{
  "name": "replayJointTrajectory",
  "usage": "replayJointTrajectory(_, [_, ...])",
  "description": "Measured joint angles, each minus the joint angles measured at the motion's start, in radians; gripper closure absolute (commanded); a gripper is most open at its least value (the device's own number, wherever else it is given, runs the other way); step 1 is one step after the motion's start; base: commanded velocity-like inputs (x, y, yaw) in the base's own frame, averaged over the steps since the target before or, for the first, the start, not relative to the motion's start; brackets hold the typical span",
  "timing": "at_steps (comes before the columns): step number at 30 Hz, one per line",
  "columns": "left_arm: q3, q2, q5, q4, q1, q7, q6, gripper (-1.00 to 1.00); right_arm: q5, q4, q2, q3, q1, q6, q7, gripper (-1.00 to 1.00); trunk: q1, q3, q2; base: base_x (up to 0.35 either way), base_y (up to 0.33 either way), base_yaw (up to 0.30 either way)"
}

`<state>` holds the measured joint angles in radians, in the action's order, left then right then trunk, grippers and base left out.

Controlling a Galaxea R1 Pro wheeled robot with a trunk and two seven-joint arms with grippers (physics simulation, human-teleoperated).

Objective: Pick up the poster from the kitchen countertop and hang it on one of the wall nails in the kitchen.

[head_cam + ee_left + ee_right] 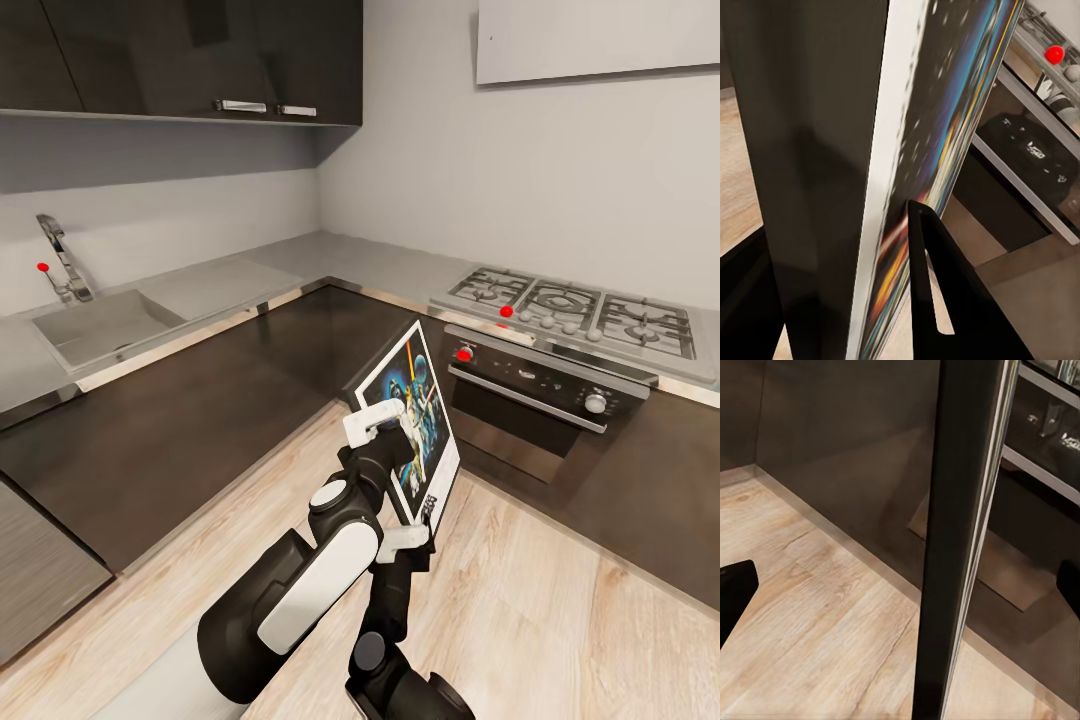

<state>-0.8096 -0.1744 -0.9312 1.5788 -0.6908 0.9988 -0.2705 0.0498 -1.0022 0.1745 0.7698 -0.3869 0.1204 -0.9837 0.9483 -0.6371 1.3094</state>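
The poster (pixel 415 400) hangs tilted in the air over the floor in front of the oven, its colourful face turned to the right. My left gripper (pixel 378 425) is shut on it, one dark finger (pixel 926 285) pressed on the printed face (pixel 937 135). My right gripper (pixel 410 540) sits at the lower edge, open, with the poster's thin edge (pixel 960 510) between its wide-apart fingertips (pixel 739 585). The pale grey kitchen countertop (pixel 350 255) runs in an L behind. The wall nails are out of view.
A gas hob (pixel 575 305) and an oven (pixel 545 400) stand right of the poster. A sink (pixel 100 325) with a tap (pixel 60 255) is at the left. Dark upper cabinets (pixel 200 50) hang above. Wooden floor (pixel 520 600) lies below.
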Motion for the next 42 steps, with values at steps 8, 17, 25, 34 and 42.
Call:
replayJointTrajectory(8, [0.000, 0.000, 0.000, 0.000, 0.000, 0.000, 0.000, 1.00, -0.001, 0.000, 0.000, 0.000, 0.000, -0.002, -0.013, 1.00, 0.000, 0.000, 0.000, 0.000, 0.000, 0.000])
replayJointTrajectory(17, [0.001, 0.000, 0.000, 0.000, 0.000, 0.003, -0.004, 1.00, 0.002, -0.001, 0.000, -0.001, 0.000, 0.003, -0.062, 1.00, 0.000, 0.000, 0.000, 0.000, 0.000, 0.000])
replayJointTrajectory(25, [0.000, 0.000, -0.002, 0.000, 0.000, -0.004, 0.007, 1.00, -0.003, -0.001, 0.000, 0.002, 0.000, -0.002, -0.100, 1.00, 0.000, 0.000, 0.000, 0.000, 0.000, 0.000])
replayJointTrajectory(34, [0.000, 0.000, 0.001, 0.000, 0.000, 0.000, 0.000, -1.00, -0.001, -0.002, 0.000, 0.000, 0.000, 0.002, -0.108, 1.00, 0.000, 0.000, 0.000, 0.000, 0.000, 0.000])
replayJointTrajectory(42, [0.000, 0.000, 0.000, 0.000, 0.000, 0.000, 0.000, -1.00, -0.001, -0.002, 0.000, 0.000, 0.000, 0.002, -0.112, 1.00, 0.000, 0.000, 0.000, 0.000, 0.000, 0.000])
